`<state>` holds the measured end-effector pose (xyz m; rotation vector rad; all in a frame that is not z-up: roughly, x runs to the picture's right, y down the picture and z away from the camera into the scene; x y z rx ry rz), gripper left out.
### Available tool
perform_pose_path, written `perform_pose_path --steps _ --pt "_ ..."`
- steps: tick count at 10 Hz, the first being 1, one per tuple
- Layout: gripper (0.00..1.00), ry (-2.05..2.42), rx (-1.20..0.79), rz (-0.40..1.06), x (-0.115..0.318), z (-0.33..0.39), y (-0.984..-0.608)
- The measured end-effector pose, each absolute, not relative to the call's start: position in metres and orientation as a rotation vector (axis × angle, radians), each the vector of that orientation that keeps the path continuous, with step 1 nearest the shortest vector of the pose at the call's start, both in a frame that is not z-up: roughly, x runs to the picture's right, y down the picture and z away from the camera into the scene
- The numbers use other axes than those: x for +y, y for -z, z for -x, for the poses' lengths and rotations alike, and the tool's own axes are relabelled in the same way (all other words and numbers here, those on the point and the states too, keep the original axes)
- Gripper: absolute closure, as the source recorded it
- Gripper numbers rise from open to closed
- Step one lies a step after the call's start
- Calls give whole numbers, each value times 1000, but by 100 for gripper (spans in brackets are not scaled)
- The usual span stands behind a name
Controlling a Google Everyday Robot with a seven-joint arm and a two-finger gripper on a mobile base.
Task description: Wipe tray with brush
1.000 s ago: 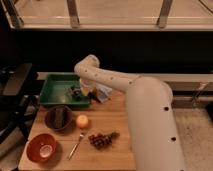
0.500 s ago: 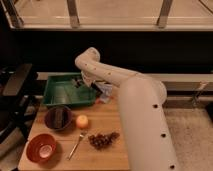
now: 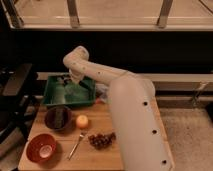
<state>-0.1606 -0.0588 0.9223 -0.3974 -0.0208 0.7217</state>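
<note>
Gripper swung leftward to far rim of large shallow green plastic tray, finger state unclear, wooden tabletop beneath

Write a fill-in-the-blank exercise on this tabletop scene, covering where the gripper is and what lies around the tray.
1. The gripper is over the ____ tray.
2. The fork lies between the red bowl and the ____.
3. The small orange ball sits right of the dark ____.

Missing words: green; grapes; bowl
</note>
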Motion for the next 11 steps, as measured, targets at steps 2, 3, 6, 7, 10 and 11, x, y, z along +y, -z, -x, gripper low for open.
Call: perform_pose_path --steps 2,3,6,7,10,11 --pt "100 -724 -24 432 -35 165 -912" --pt "100 -730 -12 443 -27 159 -911" --pt "100 -759 70 464 -6 116 -912" --pt "100 -768 90 457 -7 105 -914" --pt "98 -780 69 396 -37 96 -911" --pt "96 -783 34 395 -42 102 -906"
